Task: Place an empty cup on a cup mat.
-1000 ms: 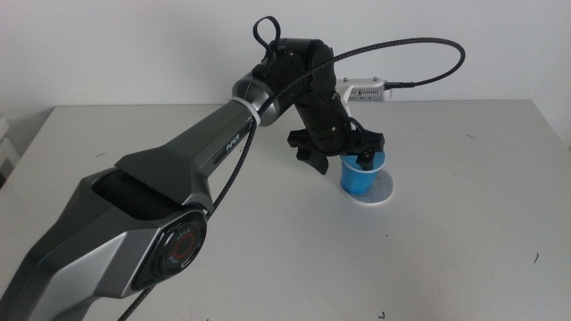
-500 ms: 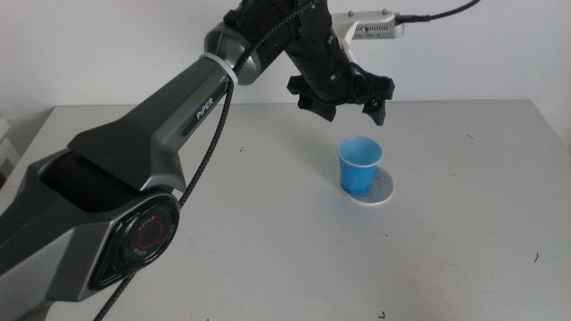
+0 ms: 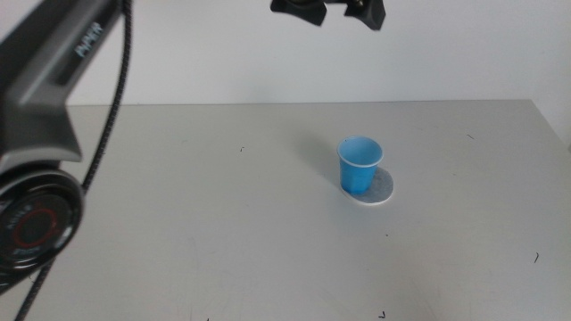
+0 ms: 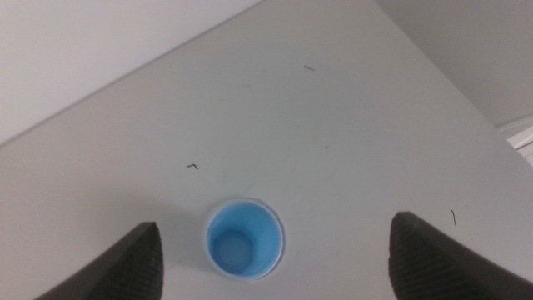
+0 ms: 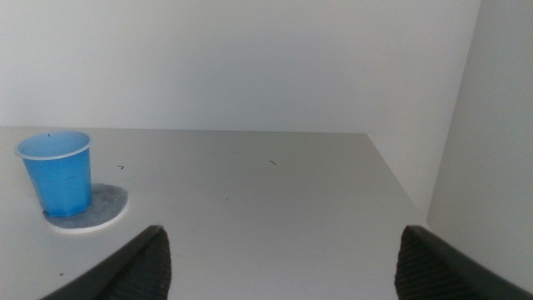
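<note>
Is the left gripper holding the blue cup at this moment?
No, the cup stands alone on the cup mat, and the left gripper is open high above it.

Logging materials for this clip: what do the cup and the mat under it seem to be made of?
The cup looks like thin plastic: uniform bright blue, smooth wall, thin pale rim, lighter blue inside. The cup mat is a flat mottled grey disc with a white edge and a matte face; possibly stone-like or felt, the look leaves it open. The left gripper is raised above, open; the right gripper waits apart, open.
</note>
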